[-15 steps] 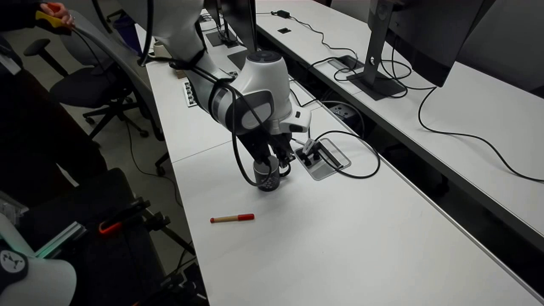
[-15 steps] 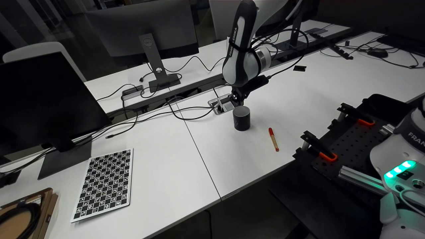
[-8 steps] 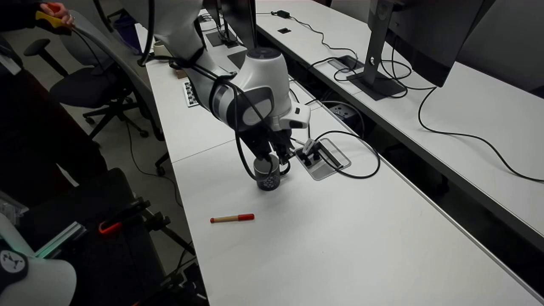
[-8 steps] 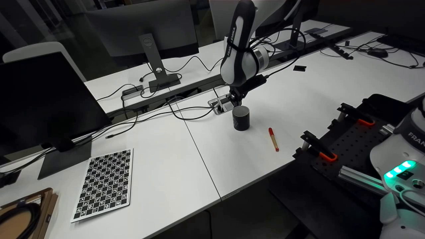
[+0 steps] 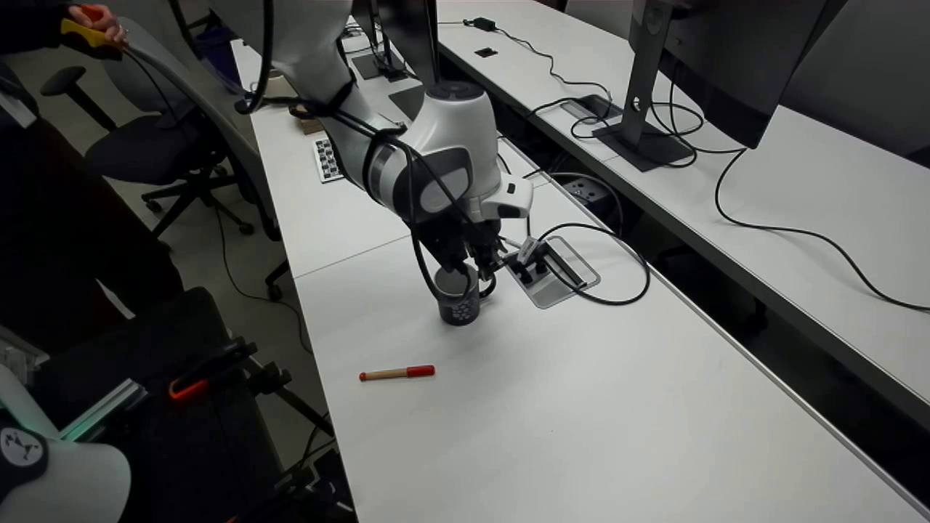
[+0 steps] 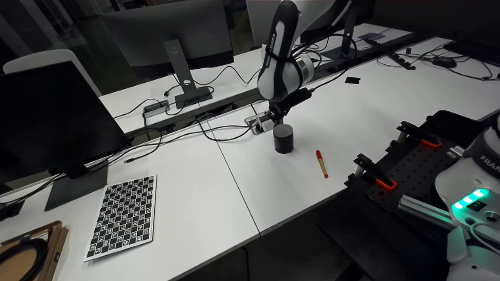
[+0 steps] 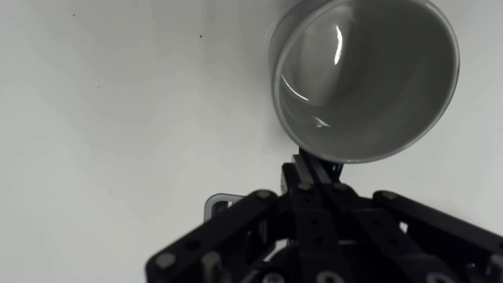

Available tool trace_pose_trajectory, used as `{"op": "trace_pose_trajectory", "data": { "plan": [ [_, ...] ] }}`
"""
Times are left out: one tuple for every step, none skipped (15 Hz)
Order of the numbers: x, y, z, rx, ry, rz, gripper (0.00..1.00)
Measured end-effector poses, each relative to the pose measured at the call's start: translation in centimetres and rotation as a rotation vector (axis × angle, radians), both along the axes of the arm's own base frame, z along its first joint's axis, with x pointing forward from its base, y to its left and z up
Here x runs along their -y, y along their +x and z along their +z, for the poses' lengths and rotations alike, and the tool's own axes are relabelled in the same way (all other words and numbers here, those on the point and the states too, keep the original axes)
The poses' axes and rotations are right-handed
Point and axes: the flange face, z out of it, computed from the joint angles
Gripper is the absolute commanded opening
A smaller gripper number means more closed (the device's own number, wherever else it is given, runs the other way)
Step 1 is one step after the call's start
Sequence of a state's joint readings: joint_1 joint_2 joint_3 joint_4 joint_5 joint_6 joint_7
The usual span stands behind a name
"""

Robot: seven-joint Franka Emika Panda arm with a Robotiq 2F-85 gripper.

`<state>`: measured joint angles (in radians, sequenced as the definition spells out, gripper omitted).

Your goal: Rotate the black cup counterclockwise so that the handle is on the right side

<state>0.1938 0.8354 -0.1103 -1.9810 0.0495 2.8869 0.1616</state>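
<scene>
To be turned on the spot, not lifted

Begin with the white desk (image 5: pixel 581 407), and above it the robot arm (image 5: pixel 454 131), ending in a gripper (image 7: pixel 313 167) with both fingers (image 7: pixel 302 169) drawn together and hidden at the tips below the rim (image 7: pixel 353 160) of the black cup (image 6: pixel 283 141). Cannot tell whether pinching a bit of the handle (image 5: pixel 490 291) or merely pressing beside it.

Look for the cup upright on the desk, between the metal-framed socket hatch (image 5: pixel 551 293) and the red-and-tan marker (image 5: pixel 396 373). Seems, judging by the hard highlights on its grey inside, to be glazed ceramic: stiff, fairly light if unfilled, slick, and apt to chip if knocked. Likely to skid on the smooth top sooner than tip, provided pushed low and slowly. Watch for dragging the whole cup sideways instead of spinning it. Best taken by the handle, about midway down the loop, for the leverage of jutting out from the side; worst by the rim, smooth and poor for twisting.

Count two rows of white desks, one robot arm, at least three monitors (image 6: pixel 172 31), one checkered board (image 6: pixel 123 214), one gripper with two fingers, one black cup with one handle, and one marker.
</scene>
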Motion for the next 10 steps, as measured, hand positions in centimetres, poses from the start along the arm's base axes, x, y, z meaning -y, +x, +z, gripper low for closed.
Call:
{"op": "trace_pose_trajectory", "data": {
  "plan": [
    [-0.04, 0.13, 0.01, -0.001, 0.000, 0.002, 0.00],
    [-0.10, 0.23, 0.01, -0.002, -0.001, 0.004, 0.00],
    [-0.17, 0.32, 0.01, -0.003, -0.002, 0.007, 0.00],
    [-0.24, 0.40, 0.02, -0.004, -0.003, 0.011, 0.00],
    [-0.30, 0.48, 0.02, -0.005, -0.004, 0.014, 0.00],
    [-0.36, 0.55, 0.02, -0.006, -0.005, 0.016, 0.00],
    [-0.41, 0.61, 0.02, -0.007, -0.006, 0.019, 0.00],
    [-0.46, 0.66, 0.03, -0.008, -0.006, 0.021, 0.00],
    [-0.54, 0.71, 0.02, -0.009, -0.006, 0.022, 0.00],
    [-0.62, 0.72, 0.02, -0.010, -0.006, 0.024, 0.00]
  ]
}}
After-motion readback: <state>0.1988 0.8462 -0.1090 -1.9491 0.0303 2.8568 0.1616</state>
